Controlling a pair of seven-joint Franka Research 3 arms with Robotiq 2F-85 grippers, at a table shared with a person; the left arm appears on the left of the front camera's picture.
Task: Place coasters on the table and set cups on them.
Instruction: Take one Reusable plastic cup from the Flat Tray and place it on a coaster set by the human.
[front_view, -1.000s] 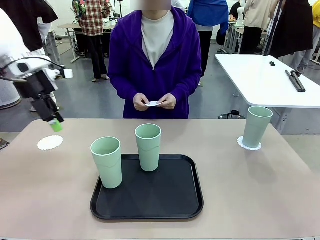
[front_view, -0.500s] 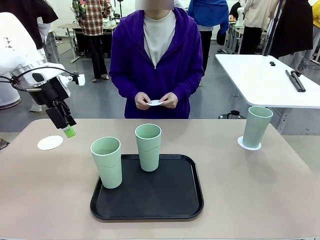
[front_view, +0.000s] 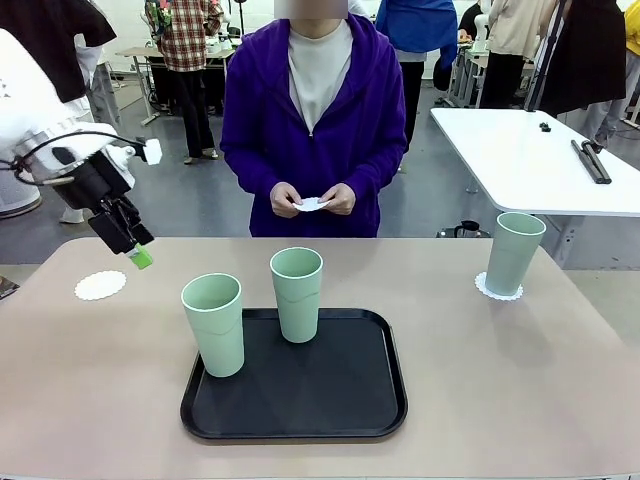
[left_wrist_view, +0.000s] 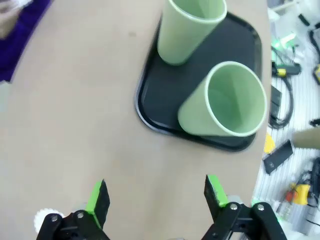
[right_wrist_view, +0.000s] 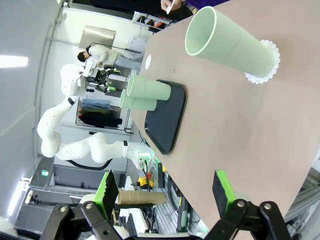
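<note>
Since one cup right of the tray already sits on a coaster, I reckon cup two's up: left jaws wide open, empty, hovering left of the tray near the bare coaster. Next: close on the tray's left cup. Right jaws open, empty too.

Front view: fixed at the near edge of the counter, facing across to the person at the far edge. Left wrist view: above the counter's left part, tilted down past the left end effector, close on the black tray. Right wrist view: rolled sideways, low near the right edge behind the right end effector, facing across the counter; tray and two cups common to all three.
</note>
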